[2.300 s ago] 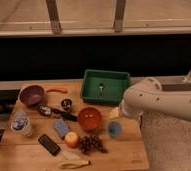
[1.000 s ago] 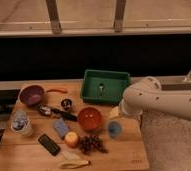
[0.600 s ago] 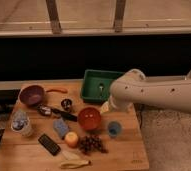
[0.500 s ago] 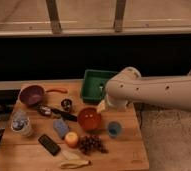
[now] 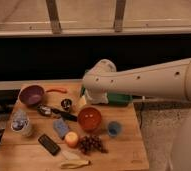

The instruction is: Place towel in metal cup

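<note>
The small metal cup (image 5: pixel 66 104) stands upright on the wooden table (image 5: pixel 124 152), right of the purple bowl (image 5: pixel 31 94). A pale crumpled bundle (image 5: pixel 20 122) at the table's left edge may be the towel; I cannot be sure. My big white arm (image 5: pixel 139 80) reaches in from the right, across the back of the table. The gripper (image 5: pixel 83 101) hangs at its left end, just right of the metal cup and behind the orange bowl (image 5: pixel 89 118). It is mostly hidden by the wrist. Nothing shows in it.
A green tray (image 5: pixel 120 99) is mostly covered by the arm. Also on the table are a red carrot-like thing (image 5: pixel 56 90), a dark utensil (image 5: pixel 54 112), a blue sponge (image 5: pixel 61 127), a phone (image 5: pixel 49 144), an orange fruit (image 5: pixel 71 139), grapes (image 5: pixel 90 144), a banana (image 5: pixel 73 162) and a small blue cup (image 5: pixel 114 129).
The arm has swung left from the table's right side, over the green tray, and its end now sits close to the metal cup. The objects on the table have not moved.
</note>
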